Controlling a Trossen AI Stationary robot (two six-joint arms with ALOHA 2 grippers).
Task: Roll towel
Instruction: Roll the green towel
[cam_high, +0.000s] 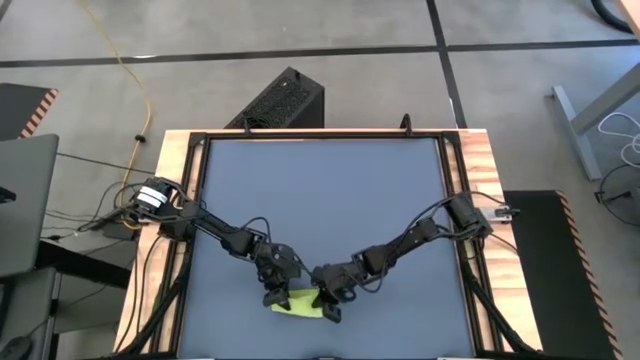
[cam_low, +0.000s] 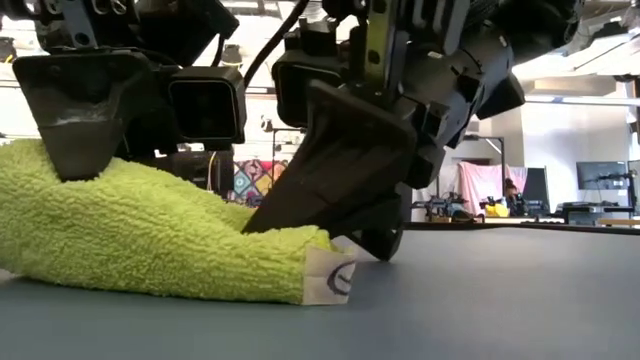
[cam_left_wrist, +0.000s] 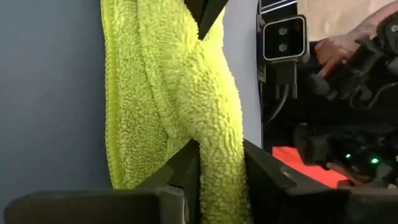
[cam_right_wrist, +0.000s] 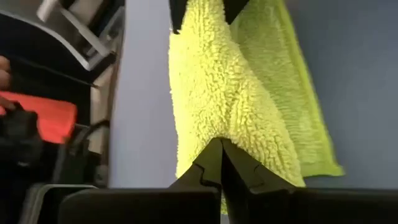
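High view shows both grippers together at the near edge of the table (cam_high: 320, 190), a little left of its middle. The left gripper (cam_high: 276, 296) stands over the left end of the towel (cam_high: 297, 303) and the right gripper (cam_high: 328, 305) over its right end, so the small lime cloth lies between and under them.

In the left wrist view the left gripper (cam_left_wrist: 214, 171) has its two dark fingers (cam_left_wrist: 267, 171) around a thick fold of the towel (cam_left_wrist: 174, 93), which passes between them and stretches away over the blue-grey surface. In the right wrist view the right gripper (cam_right_wrist: 221, 162) has its fingers (cam_right_wrist: 202, 168) pressed nearly together on the other end of the towel (cam_right_wrist: 224, 87), pinching its fabric.

Low view shows the towel (cam_low: 150, 230) as a thick bunched mass lying on the tabletop (cam_low: 480, 300), with a small white label (cam_low: 332, 277) at its right end. The right gripper (cam_low: 345, 215) presses down on this end, and the left gripper (cam_low: 85, 140) sits on the higher left part of the cloth.
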